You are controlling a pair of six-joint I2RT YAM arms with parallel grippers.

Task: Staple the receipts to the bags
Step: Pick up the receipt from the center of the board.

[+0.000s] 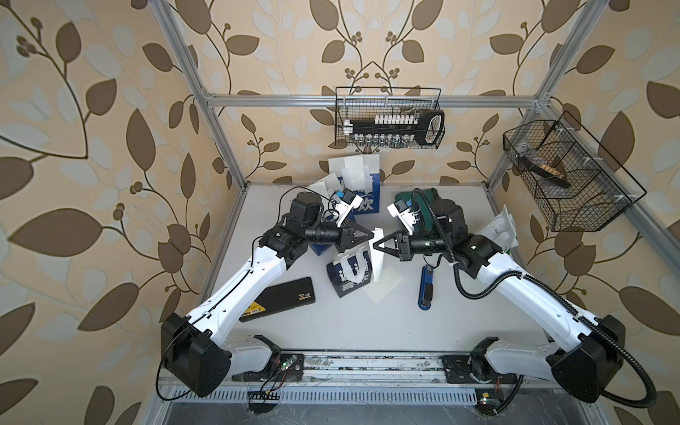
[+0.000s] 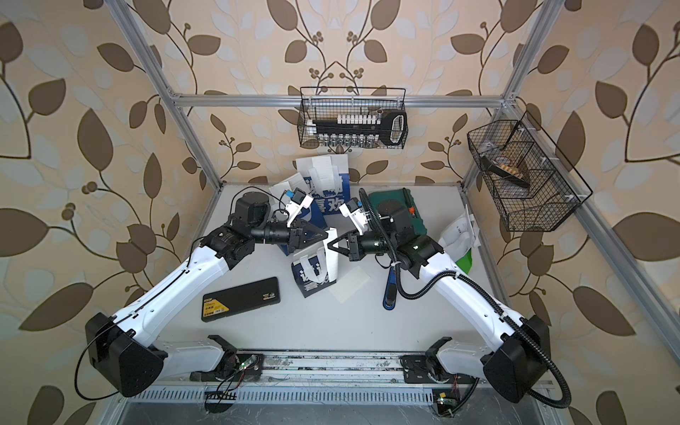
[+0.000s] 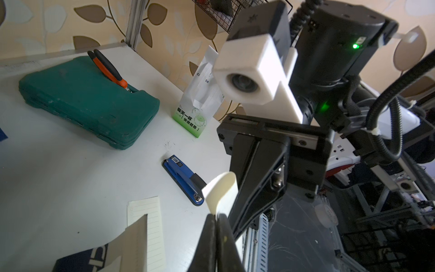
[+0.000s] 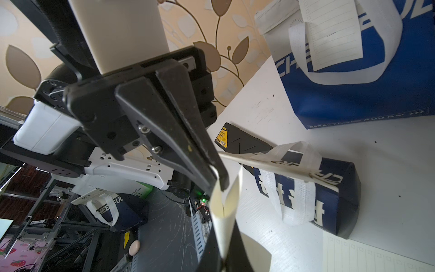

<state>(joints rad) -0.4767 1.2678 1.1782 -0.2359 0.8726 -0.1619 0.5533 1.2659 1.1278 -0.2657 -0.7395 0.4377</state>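
Receipt (image 1: 378, 257) pinched by left fingers (image 1: 362, 235) and right fingers (image 1: 384, 245); blue bag (image 4: 376, 99) reads "TAKEAWAY".

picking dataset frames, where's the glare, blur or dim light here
In both top views the beige leaf-patterned wallpaper softens toward the corners; in the left wrist view the white block camera housing glares and the black left gripper blurs; in the right wrist view the pale paper receipt is close and soft.
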